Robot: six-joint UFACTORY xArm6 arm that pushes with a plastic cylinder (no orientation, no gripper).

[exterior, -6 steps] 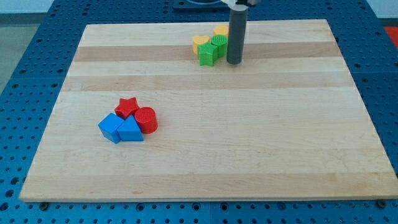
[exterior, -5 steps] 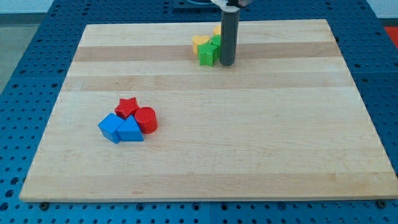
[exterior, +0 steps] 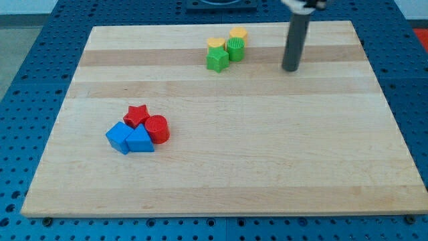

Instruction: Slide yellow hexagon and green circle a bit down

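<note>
The yellow hexagon point(exterior: 238, 33) sits near the board's top edge, touching the green circle point(exterior: 235, 47) just below it. A green star point(exterior: 217, 59) and a yellow heart point(exterior: 215, 45) lie against them on the left. My tip point(exterior: 289, 69) rests on the board to the right of this cluster, well apart from the green circle and touching no block.
A second cluster sits at the lower left: a red star point(exterior: 136, 115), a red circle point(exterior: 156, 128), a blue cube-like block point(exterior: 118, 137) and a blue triangle point(exterior: 140, 140). The wooden board point(exterior: 267, 154) lies on a blue perforated table.
My tip has moved to the right, away from the green circle it stood beside. The yellow hexagon, hidden behind the rod before, now shows fully. The green star has shifted slightly left; the other blocks look unmoved.
</note>
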